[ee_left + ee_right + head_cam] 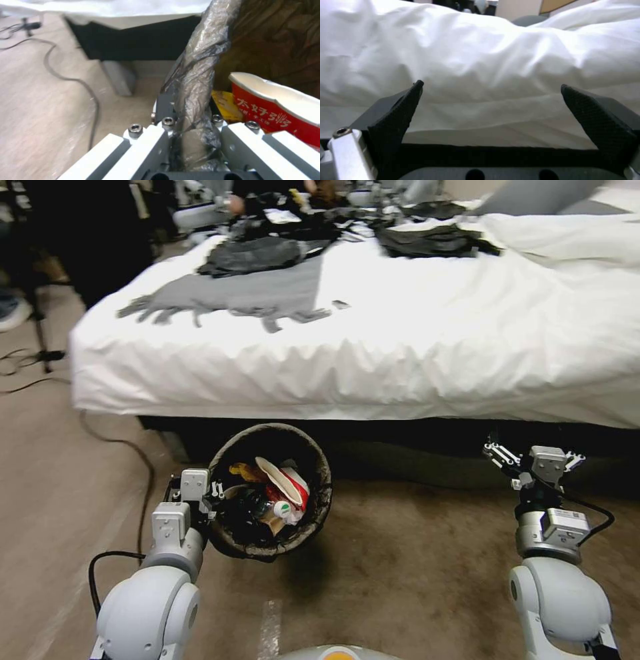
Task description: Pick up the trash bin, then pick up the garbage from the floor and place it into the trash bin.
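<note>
The trash bin [321, 483], lined with a dark bag, hangs above the floor [413, 553] in front of the bed, its mouth tilted toward me. My left gripper [212, 499] is shut on its left rim; in the left wrist view the bagged rim [196, 82] runs between the fingers [160, 147]. Garbage [283, 490] lies inside: a red-and-white paper carton [273, 105], a yellow wrapper [226, 105], a bottle cap. My right gripper [533, 457] is raised at the right by the bed's side, open, with nothing between its fingers [396, 117].
A bed [413, 333] with white sheets and dark clothes on top spans the far side, dark underneath. A black cable [127, 460] snakes over the carpet at left. A bed leg [120, 77] stands close beyond the bin. A tripod foot [40, 353] stands far left.
</note>
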